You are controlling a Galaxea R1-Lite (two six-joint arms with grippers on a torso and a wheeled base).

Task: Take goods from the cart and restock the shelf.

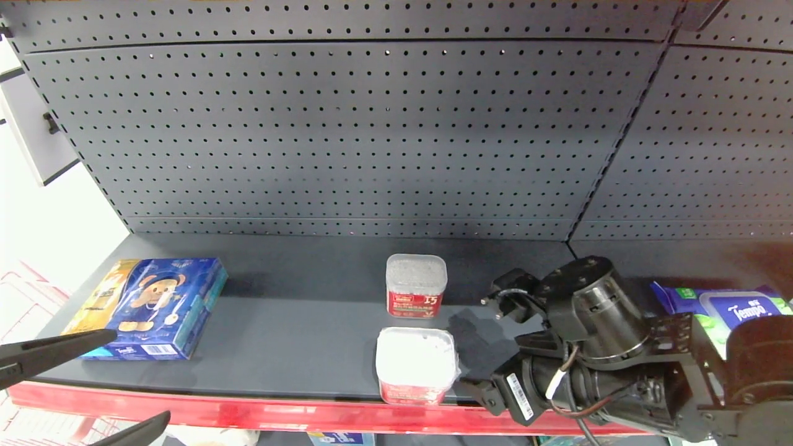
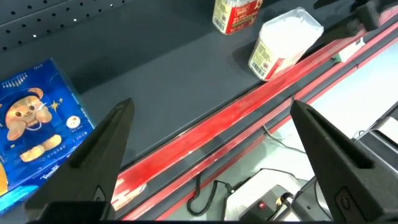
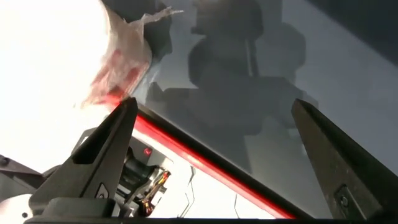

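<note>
Two white tubs with red labels stand mid-shelf: one further back (image 1: 416, 286) (image 2: 236, 14), one at the red front edge (image 1: 415, 365) (image 2: 283, 40), plastic-wrapped and very bright in the right wrist view (image 3: 93, 56). My right gripper (image 1: 487, 347) (image 3: 212, 106) sits just right of the front tub, open, with nothing between its fingers. A blue box with a bear picture (image 1: 148, 306) (image 2: 37, 137) lies flat at the shelf's left end. My left gripper (image 1: 141, 374) (image 2: 211, 104) hovers open over the front edge, just in front of that box, holding nothing.
The dark shelf board (image 1: 297, 322) has a red front lip (image 1: 279, 412) (image 2: 236, 118) (image 3: 186, 146) and a pegboard back wall (image 1: 347, 136). A blue-green wipes pack (image 1: 725, 306) lies at the far right. Red cart wire (image 1: 28, 291) shows at lower left.
</note>
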